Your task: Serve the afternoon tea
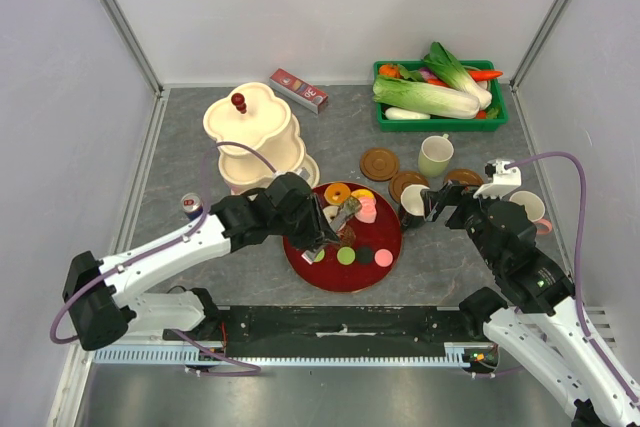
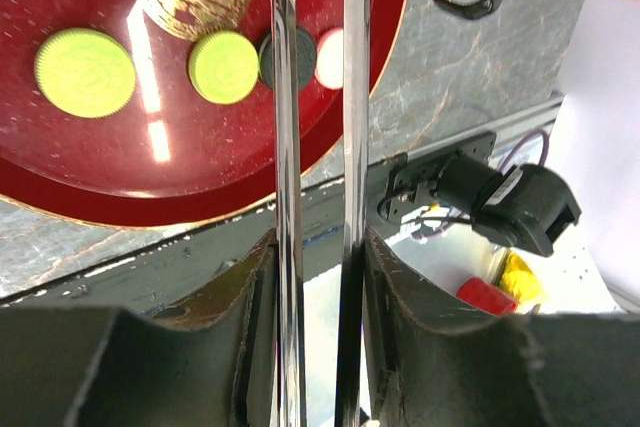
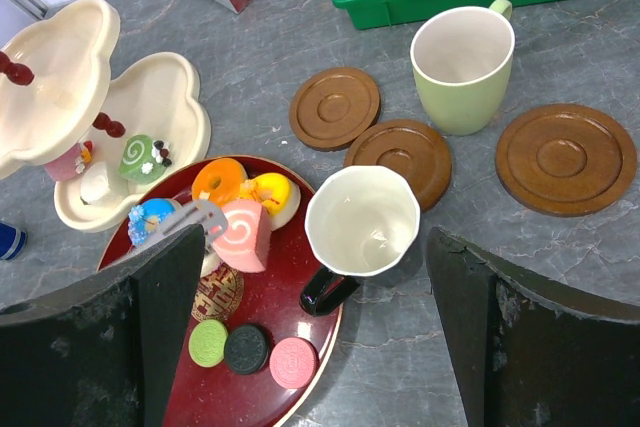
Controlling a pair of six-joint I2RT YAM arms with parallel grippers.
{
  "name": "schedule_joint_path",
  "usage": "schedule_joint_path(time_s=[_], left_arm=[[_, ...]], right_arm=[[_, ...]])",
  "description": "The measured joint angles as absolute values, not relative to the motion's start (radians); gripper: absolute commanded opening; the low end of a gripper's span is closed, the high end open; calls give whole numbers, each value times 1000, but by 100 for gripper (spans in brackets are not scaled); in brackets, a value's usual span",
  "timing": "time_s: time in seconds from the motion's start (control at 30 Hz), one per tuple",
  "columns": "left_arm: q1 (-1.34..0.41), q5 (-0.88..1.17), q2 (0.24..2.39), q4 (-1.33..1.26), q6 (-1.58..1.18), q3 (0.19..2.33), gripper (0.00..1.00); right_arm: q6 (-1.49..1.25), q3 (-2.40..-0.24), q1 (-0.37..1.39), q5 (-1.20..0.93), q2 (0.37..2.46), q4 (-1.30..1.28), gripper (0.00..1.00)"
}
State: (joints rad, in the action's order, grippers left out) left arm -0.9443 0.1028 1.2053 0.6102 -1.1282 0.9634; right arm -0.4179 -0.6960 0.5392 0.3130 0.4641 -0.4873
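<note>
While I look down from the overhead view, my left claw [image 1: 318, 232] is clenched on a pair of metal tongs [image 1: 340, 222], whose blades reach out over the red tray [image 1: 345, 285]. From the right wrist I see the tip of the tongs pinching a pink swirl cake [image 3: 243, 235]. It hangs tilted over the far part of the tray, just beside a yellow donut [image 3: 272, 192] and an orange donut [image 3: 218, 180]. Whether the cake is clear of the tray I cannot tell.

Near the tray's front edge four round sweets [image 3: 246, 349] lie in a row: two green, one black and one pink.

My right claw [image 3: 315, 242] is spread wide and grips nothing. It hovers over the black mug [image 3: 362, 219], which stands upright on the tabletop [image 3: 400, 347] just beside the tray's right rim. Beyond it three brown coasters [image 3: 335, 107] lie flat, and the pale green mug [image 3: 462, 62] stands upright between the middle one and the right one. Left of the tray stands a cream tiered stand [image 3: 60, 77] with a green swirl cake [image 3: 140, 157] on its lower tier.
</note>
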Motion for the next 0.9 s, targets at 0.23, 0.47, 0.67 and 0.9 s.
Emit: schedule_joint_path(time_s=[0.23, 0.47, 0.67, 0.9], left_arm=[[-891, -10, 1166, 617, -1128, 961, 9], [-850, -68, 1187, 619, -1121, 987, 9], [-847, -45, 1179, 627, -1090, 987, 10], [-847, 27, 1124, 662, -1036, 986, 11]], right_arm=[[-418, -696, 539, 313, 464, -488, 98], [-418, -696, 539, 315, 465, -487, 98], [-418, -696, 539, 316, 472, -487, 98], [-418, -696, 539, 316, 478, -487, 98]])
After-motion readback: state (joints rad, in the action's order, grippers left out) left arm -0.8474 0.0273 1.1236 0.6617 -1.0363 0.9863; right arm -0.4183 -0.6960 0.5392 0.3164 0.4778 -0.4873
